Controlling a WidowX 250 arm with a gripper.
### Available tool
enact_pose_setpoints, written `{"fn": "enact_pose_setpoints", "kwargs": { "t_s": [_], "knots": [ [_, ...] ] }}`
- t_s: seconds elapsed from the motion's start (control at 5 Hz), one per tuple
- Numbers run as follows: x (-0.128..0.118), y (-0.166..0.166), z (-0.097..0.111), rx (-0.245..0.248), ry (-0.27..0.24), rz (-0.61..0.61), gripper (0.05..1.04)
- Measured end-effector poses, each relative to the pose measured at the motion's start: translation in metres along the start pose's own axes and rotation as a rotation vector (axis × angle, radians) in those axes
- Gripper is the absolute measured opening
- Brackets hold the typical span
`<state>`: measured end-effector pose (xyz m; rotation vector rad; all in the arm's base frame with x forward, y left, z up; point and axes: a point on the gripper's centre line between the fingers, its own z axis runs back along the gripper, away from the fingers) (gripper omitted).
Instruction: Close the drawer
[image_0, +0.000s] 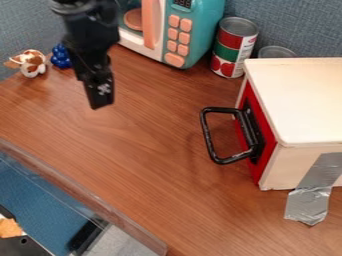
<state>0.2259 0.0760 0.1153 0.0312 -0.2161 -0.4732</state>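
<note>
The black gripper hangs over the left part of the wooden table, well to the left of the drawer and touching nothing. The drawer's red front sits in the left side of a cream wooden box at the right edge. From that front a black loop handle sticks out to the left. The red front looks about level with the box's side, with no drawer interior in sight.
A teal toy microwave stands at the back, with a tin can and a second can to its right. A small toy dog and a blue figure sit back left. Grey tape runs from box to table.
</note>
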Motion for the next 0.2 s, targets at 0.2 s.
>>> {"fn": "enact_pose_setpoints", "kwargs": {
  "t_s": [0.2],
  "knots": [
    [-0.0169,-0.0014,0.0208,-0.006,0.002,0.051,1.0]
  ]
}}
